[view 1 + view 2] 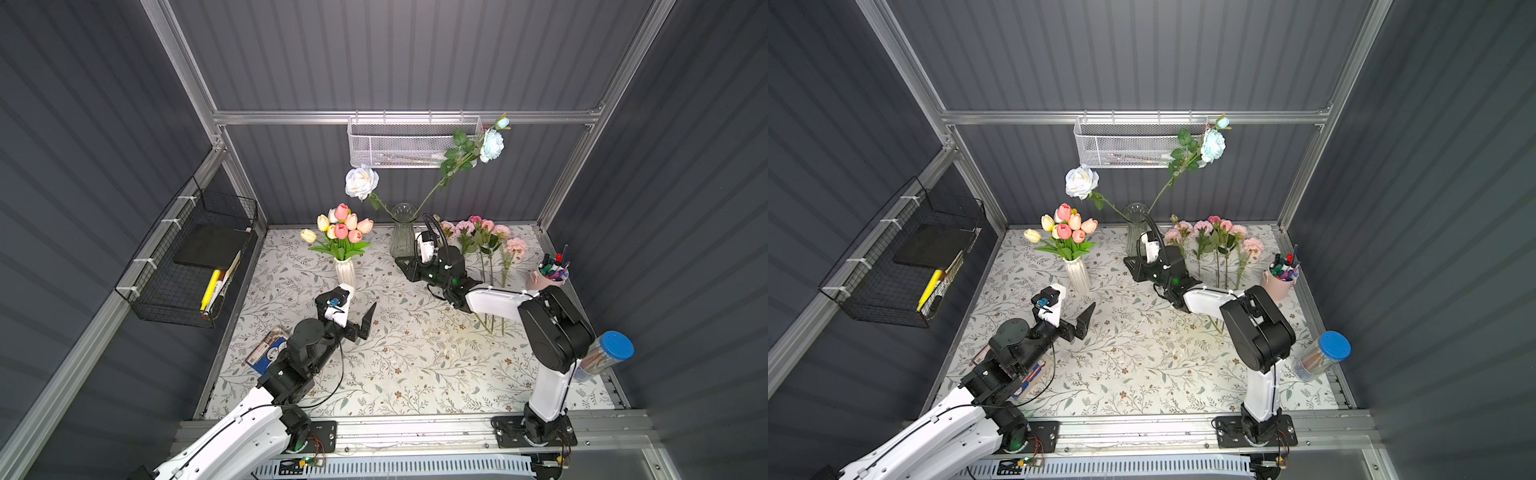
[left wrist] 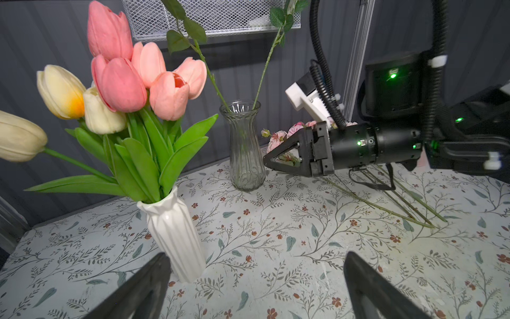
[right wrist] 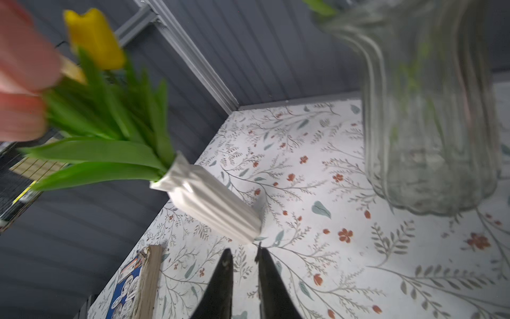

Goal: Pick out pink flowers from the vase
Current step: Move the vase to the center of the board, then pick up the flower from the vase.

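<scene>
Pink roses [image 1: 484,230] are laid far right; salmon tulips [image 1: 351,226] are not yet pulled. Left gripper [image 2: 256,256] is spread wide, right gripper [image 3: 244,252] barely parted, both empty.

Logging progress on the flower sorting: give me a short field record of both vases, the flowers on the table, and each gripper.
glass vase: upright, holds white rose and pale blue rose only
pink flowers: lying on table beside glass vase
white vase: upright, holds pink tulips with yellow and cream tulips
left gripper: open, empty, near white vase
right gripper: slightly open, empty, beside glass vase
</scene>
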